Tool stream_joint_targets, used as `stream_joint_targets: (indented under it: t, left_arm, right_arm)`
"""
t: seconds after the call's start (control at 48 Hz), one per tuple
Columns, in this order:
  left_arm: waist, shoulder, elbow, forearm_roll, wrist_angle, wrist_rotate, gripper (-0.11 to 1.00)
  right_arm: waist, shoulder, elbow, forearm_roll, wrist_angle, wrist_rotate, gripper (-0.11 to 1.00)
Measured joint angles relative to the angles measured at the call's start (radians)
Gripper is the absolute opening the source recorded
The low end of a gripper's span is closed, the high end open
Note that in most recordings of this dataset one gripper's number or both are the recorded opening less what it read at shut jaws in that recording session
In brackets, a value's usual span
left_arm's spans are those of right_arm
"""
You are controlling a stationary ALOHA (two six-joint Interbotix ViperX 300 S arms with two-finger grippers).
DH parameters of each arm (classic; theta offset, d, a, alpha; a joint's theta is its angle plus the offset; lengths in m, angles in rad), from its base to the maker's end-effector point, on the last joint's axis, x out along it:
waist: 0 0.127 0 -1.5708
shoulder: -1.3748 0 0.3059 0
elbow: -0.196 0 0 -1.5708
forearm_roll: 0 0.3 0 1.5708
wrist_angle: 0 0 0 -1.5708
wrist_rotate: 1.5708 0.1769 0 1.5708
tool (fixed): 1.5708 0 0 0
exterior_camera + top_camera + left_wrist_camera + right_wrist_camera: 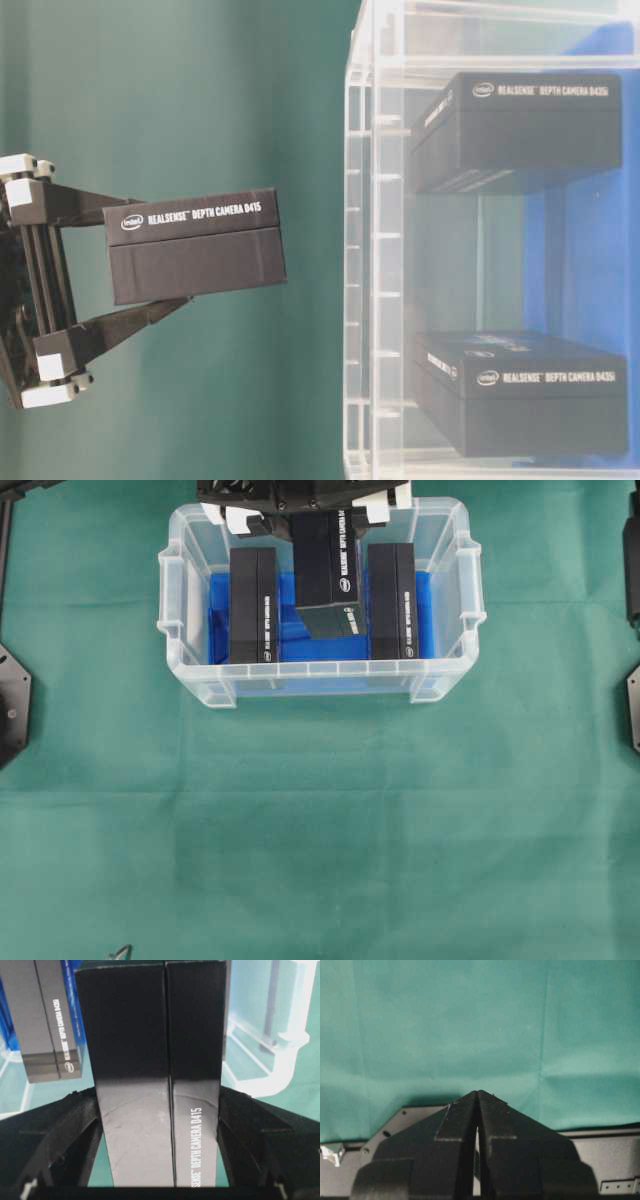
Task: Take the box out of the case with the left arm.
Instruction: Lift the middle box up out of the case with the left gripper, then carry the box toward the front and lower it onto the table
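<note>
The clear case (320,670) with a blue floor stands at the far middle of the green cloth. My left gripper (318,522), black with white pieces, is shut on a black RealSense box (325,570) and holds it above the case's middle. In the table-level view the gripper (165,252) holds the box (195,245) apart from the case wall (375,250). The left wrist view shows the box (150,1035) between both fingers (75,1125). My right gripper (477,1096) is shut and empty over bare cloth.
Two more black boxes (253,605) (392,600) lie in the case, left and right of the held one. Black arm bases (12,705) (632,705) sit at both side edges of the cloth.
</note>
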Motion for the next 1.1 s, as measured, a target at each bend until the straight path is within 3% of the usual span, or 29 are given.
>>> stream_joint_targets:
  t: [0.271, 0.458, 0.771, 1.104]
  left_arm:
    - [-0.014, 0.002, 0.000, 0.003, 0.002, -0.012, 0.62]
    - [-0.067, 0.000, 0.005, 0.006, 0.003, -0.048, 0.62]
    - [-0.184, 0.000, 0.020, 0.014, 0.003, -0.146, 0.62]
    - [-0.319, 0.000, 0.028, 0.014, 0.002, -0.296, 0.62]
  right_arm:
    - [0.000, 0.000, 0.000, 0.000, 0.000, 0.002, 0.00]
    - [0.000, 0.000, 0.000, 0.002, 0.000, 0.000, 0.00]
    - [0.000, 0.000, 0.000, 0.000, -0.002, 0.002, 0.00]
    - [0.000, 0.000, 0.000, 0.002, 0.000, 0.002, 0.00]
